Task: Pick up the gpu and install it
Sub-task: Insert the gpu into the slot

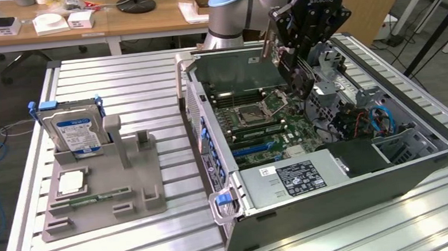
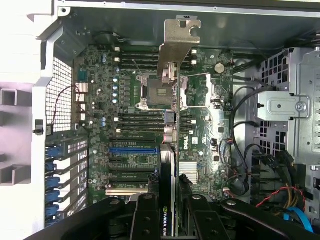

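My fingers [image 2: 145, 215] lie closest, dark and blunt, and my gripper [image 2: 170, 205] is closed partway on the gpu [image 2: 168, 175]. The jaws are narrow, one pad on each flat face of the card. I see the card edge-on, with its silver bracket [image 2: 177, 47] at the far end from my grip.

From the exterior view, the gpu [image 1: 237, 73] hangs upright under my gripper [image 1: 298, 70] over the open computer case [image 1: 350, 182], above the motherboard [image 2: 130, 125] and, as far as I can judge, not seated in anything yet. So picking up looks done, and I am in the carrying and lining-up part of the install.

I reckon seating it calls for bringing the card's lower edge square over a long slot such as the blue slot [image 2: 134, 149], bracket toward the case's rear wall, then a straight, even push.
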`<move>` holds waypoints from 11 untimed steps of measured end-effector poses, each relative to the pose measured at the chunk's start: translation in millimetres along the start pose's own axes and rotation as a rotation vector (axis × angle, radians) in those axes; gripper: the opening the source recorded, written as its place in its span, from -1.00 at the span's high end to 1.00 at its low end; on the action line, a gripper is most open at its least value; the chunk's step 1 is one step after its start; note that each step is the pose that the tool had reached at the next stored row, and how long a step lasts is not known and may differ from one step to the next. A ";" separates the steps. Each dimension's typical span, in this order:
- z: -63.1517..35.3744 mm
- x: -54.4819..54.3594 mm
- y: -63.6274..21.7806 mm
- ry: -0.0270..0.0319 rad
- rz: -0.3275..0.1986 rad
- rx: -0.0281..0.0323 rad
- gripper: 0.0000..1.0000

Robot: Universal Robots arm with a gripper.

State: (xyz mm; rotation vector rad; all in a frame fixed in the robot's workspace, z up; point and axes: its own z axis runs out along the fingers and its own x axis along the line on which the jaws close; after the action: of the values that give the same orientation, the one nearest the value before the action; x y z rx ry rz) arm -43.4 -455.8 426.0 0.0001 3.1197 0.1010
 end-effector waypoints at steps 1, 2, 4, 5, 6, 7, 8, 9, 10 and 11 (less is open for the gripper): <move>0.0 0.0 0.0 0.0001 -0.001 0.0000 0.48; 0.0 0.0 0.0 0.0002 -0.002 -0.0001 0.48; 0.0 0.0 0.0 0.0003 -0.005 -0.0001 0.48; 0.0 0.0 0.0 0.0004 -0.006 -0.0001 0.48; 0.0 0.0 0.0 0.0005 -0.007 -0.0001 0.48; 0.0 0.0 0.0 0.0005 -0.008 -0.0002 0.48; 0.0 0.0 0.0 0.0006 -0.009 -0.0002 0.48; 0.0 0.0 0.0 0.0007 -0.010 -0.0002 0.48; 0.0 0.0 0.0 0.0007 -0.011 -0.0003 0.48; 0.0 0.0 0.0 0.0008 -0.012 -0.0003 0.48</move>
State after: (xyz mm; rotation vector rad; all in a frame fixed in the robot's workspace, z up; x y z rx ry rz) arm -43.4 -455.8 426.0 -0.0192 3.1200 0.1012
